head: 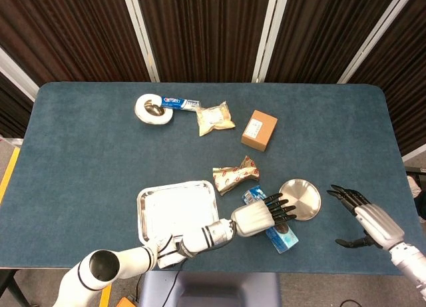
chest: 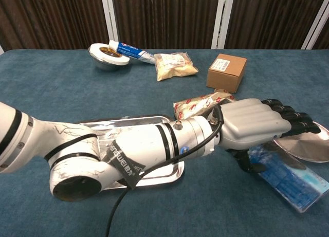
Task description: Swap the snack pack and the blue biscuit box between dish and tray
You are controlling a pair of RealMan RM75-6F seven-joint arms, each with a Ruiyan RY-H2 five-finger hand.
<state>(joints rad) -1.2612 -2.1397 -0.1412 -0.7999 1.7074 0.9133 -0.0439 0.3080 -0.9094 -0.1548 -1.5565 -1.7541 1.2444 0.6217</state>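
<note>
Both robot hands flank our dish (head: 301, 199): left robot hand (head: 256, 217) has let go of the blue biscuit box (head: 278, 235), slanting lower-right just left of it, while right robot hand (head: 365, 217) waits open.

Readable in the chest view: "REALMAN" in white capitals on a black band (chest: 122, 159) round the left arm's forearm, running slantwise. On the toothpaste tube (chest: 129, 51) by the far bowl, a red-and-blue brand mark, letters too small to make out. On the brown carton (chest: 226, 71), a white label with print too fine to read. Red lettering on the snack pack (chest: 198, 104), illegible.
</note>
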